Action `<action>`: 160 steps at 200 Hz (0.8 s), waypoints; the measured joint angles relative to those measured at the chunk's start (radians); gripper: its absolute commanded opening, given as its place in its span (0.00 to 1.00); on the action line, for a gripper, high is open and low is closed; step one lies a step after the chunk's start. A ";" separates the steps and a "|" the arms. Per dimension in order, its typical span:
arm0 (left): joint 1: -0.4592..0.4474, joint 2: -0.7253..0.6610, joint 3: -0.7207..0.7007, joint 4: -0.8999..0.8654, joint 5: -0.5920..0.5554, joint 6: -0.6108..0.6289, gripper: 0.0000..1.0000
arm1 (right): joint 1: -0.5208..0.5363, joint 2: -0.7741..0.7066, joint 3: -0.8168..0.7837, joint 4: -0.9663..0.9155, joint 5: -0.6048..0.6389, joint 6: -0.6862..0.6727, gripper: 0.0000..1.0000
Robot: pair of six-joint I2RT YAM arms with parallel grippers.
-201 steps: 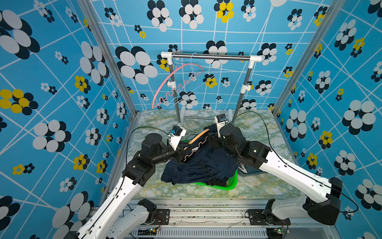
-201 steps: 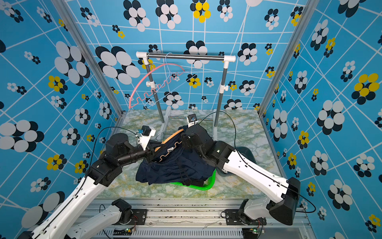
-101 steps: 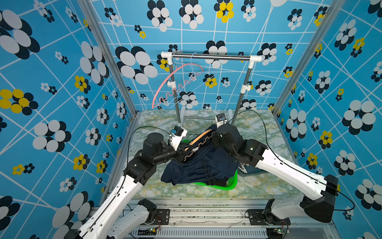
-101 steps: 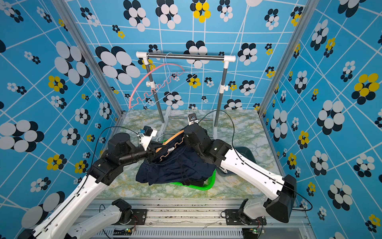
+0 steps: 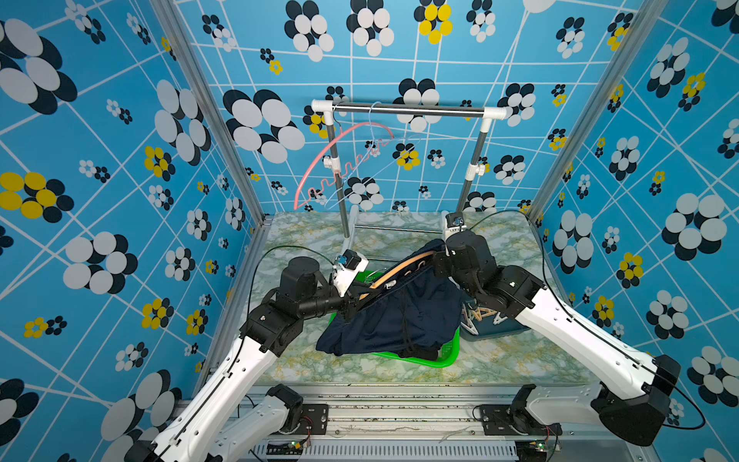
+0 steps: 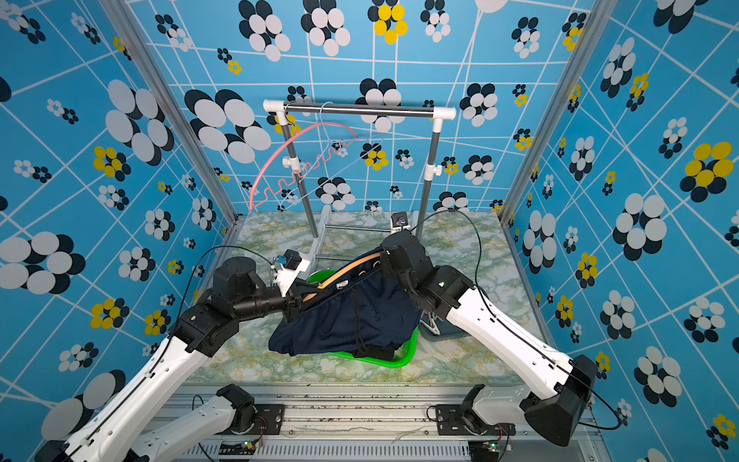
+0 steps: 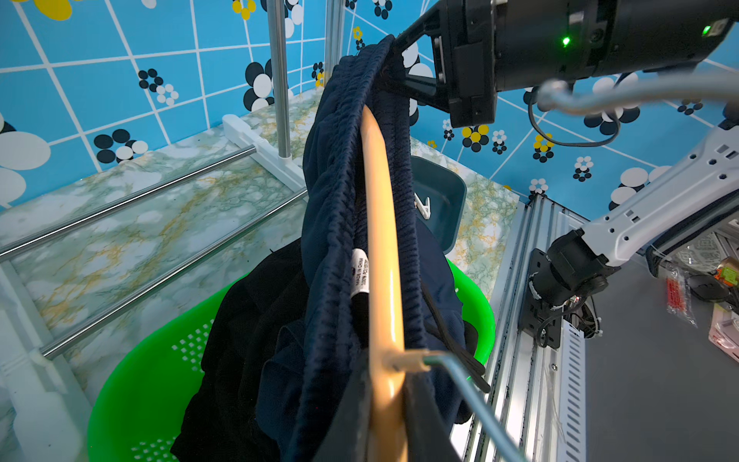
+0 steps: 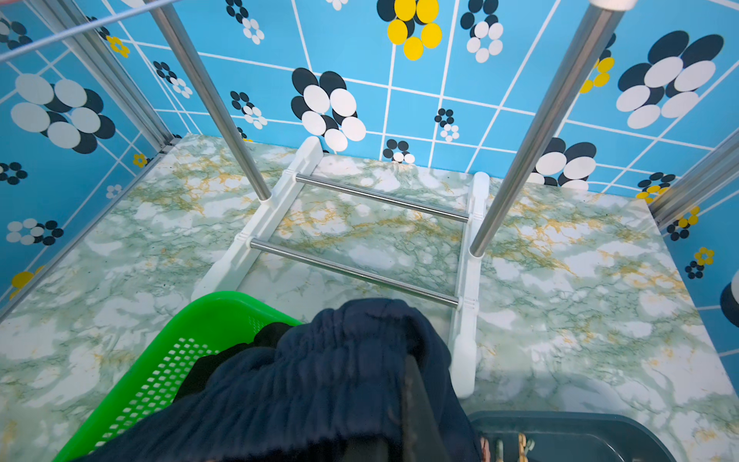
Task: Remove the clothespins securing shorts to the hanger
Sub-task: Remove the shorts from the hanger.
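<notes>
Nearest the front edge of the desk [image 5: 500, 360], a green basket [image 5: 444, 360] sat under the load. The hem of the navy shorts [image 5: 400, 316] drooped into it over a black pair [image 7: 248, 320] lying inside, so it looked placed to catch whatever came free. Above it the left tool [image 7: 386, 404] was clamped on the tan hanger [image 7: 380, 240] right beside its metal hook [image 7: 460, 380]. That held the bar up over the basket, with the waistband strung along it and within reach of the other arm. The right tool [image 7: 394, 60] was closed tight on the bunched waistband at the hanger's far tip. Fabric hid whatever lay between the jaws, so I could not tell whether a clothespin was pinched there, and no pin showed anywhere along the bar. The gathered cloth was the likely nuisance, since it wrapped the very spot being worked, and the black drawstring [image 5: 406, 324] hung loose below it. Toward the right edge, just beside the basket, a dark bin [image 5: 492, 334] held several loose clothespins [image 5: 482, 316] — white and wood-coloured, partly under the right arm. At the far edge stood the clothes rack [image 5: 408, 109] with a bare pink hanger [image 5: 340, 148] on its rail, well clear of both arms.
</notes>
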 measured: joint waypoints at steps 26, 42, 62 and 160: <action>0.000 -0.001 0.000 -0.002 0.018 0.015 0.00 | -0.046 -0.016 -0.033 -0.011 -0.045 0.019 0.00; -0.002 -0.002 0.000 -0.007 0.027 0.024 0.00 | -0.076 -0.026 -0.058 -0.014 -0.081 0.035 0.00; -0.005 -0.002 0.000 -0.019 0.034 0.029 0.00 | -0.114 -0.040 -0.088 -0.013 -0.133 0.050 0.00; -0.006 -0.026 0.000 0.033 0.045 0.011 0.00 | -0.231 -0.127 -0.261 0.072 -0.328 0.145 0.00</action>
